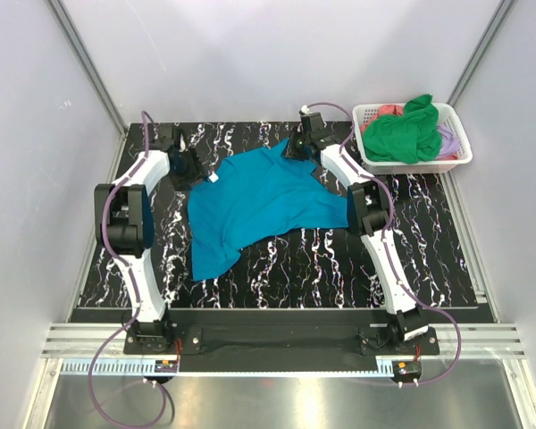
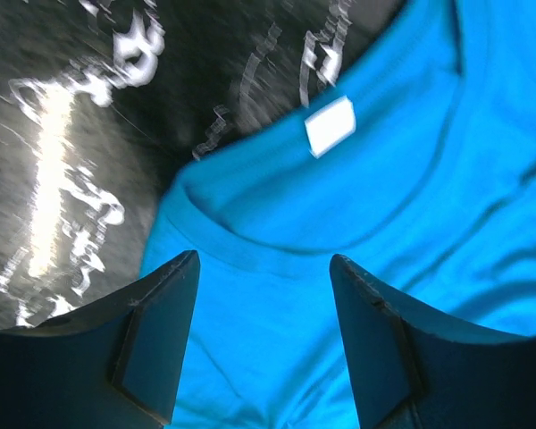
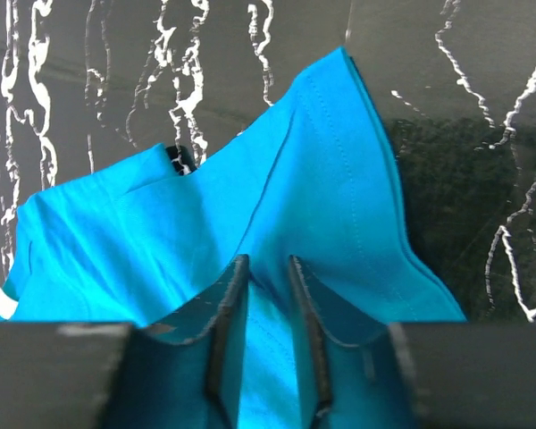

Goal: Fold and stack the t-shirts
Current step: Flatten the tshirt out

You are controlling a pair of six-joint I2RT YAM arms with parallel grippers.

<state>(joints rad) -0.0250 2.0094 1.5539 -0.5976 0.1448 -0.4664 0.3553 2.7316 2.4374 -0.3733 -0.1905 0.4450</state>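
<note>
You are at the spreading step: the teal-blue t-shirt (image 1: pixel 259 206) lies rumpled on the marbled surface (image 1: pixel 339 268) between the arms, not yet folded. Your right gripper (image 3: pixel 268 261) has its jaws part open around a raised ridge of cloth at the shirt's far edge; the left gripper (image 2: pixel 263 264) hovers, jaws released, over the collar (image 2: pixel 295 241) near the white label (image 2: pixel 330 125). Next, the left likely must pinch that collar so both can pull the shirt flat.
</note>
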